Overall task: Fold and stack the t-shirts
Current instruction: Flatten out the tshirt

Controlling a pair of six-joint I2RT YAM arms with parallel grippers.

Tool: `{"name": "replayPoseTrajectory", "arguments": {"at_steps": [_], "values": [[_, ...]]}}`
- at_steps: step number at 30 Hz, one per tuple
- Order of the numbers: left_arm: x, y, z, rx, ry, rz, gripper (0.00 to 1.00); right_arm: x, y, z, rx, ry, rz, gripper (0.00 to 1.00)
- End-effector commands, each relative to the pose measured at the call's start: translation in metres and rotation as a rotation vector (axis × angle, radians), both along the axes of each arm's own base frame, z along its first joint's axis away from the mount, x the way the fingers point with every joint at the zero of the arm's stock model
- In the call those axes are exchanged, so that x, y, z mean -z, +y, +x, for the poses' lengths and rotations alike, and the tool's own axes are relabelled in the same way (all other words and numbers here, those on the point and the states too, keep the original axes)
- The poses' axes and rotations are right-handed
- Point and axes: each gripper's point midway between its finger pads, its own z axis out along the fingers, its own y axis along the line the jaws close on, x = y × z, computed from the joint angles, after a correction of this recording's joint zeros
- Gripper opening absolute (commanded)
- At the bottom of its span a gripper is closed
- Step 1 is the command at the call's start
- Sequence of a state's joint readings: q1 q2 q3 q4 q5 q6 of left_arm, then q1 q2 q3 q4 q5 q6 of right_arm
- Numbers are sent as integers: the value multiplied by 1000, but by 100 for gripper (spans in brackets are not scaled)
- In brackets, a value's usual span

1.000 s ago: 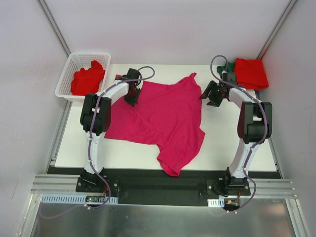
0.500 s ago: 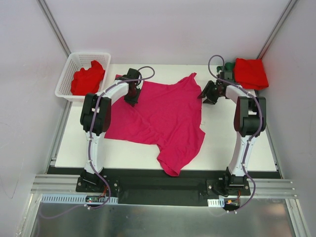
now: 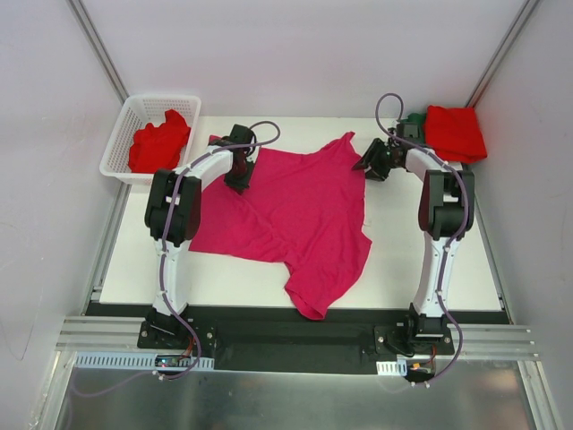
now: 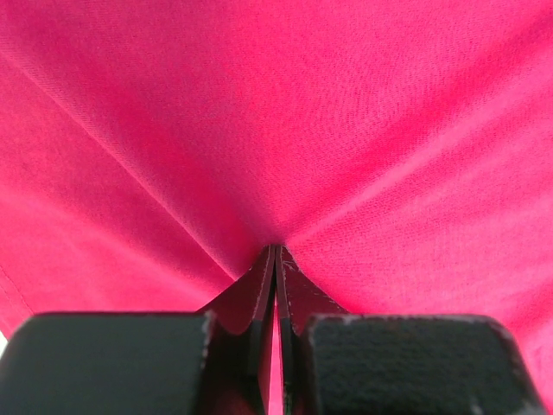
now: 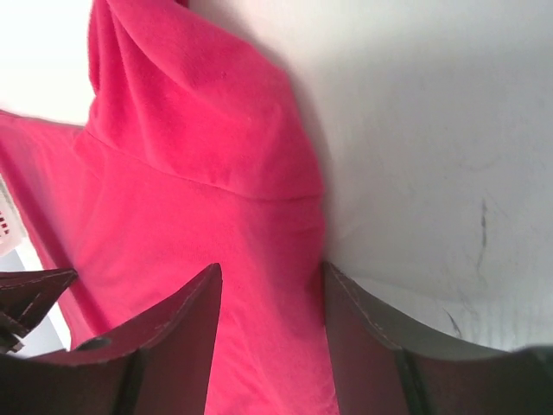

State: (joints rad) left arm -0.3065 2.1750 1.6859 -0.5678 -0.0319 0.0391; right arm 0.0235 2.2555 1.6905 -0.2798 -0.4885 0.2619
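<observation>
Pinching pink t-shirt [image 4: 346,104], left gripper [image 4: 275,253], pleat visible from wrist

green t-shirt [image 3: 415,119] mostly hidden by red t-shirt [image 3: 455,133]

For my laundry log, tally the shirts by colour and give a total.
Pink shirt: 1
Red shirts: 2, one in the basket, one folded far right
Green shirt: 1
Total: 4
</observation>
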Motion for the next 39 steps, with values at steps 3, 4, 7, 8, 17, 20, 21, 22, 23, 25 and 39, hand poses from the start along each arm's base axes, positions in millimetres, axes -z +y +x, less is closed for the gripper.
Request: {"name": "replayPoseTrajectory", "arguments": {"at_steps": [3,4,7,8,17,20,21,22,23,25,39], "values": [[-5,16,-18,-20,50,46,0,-26,18,26,-40,-83,98,52],[-5,15,-18,-20,48,46,0,-24,19,27,-38,-77,109,52],[-4,16,-18,-21,51,46,0,-32,26,35,-59,-120,160,52],[-2,16,-19,-21,56,47,0,-31,29,35,-61,-114,191,52],[0,17,-20,-21,64,49,0,-45,41,49,-93,-209,312,53],[-1,17,-19,-18,59,48,0,-52,42,53,-92,-242,325,53],[0,17,-20,-16,62,50,0,-54,42,54,-89,-255,322,53],[0,17,-20,-16,60,49,0,-60,39,55,-84,-271,310,53],[-2,17,-19,-17,57,50,0,-64,36,56,-73,-288,292,53],[-2,17,-19,-17,57,48,0,-74,29,53,-67,-321,262,53],[-4,14,-22,-23,60,28,0,-139,-22,38,68,-527,162,53]]}}
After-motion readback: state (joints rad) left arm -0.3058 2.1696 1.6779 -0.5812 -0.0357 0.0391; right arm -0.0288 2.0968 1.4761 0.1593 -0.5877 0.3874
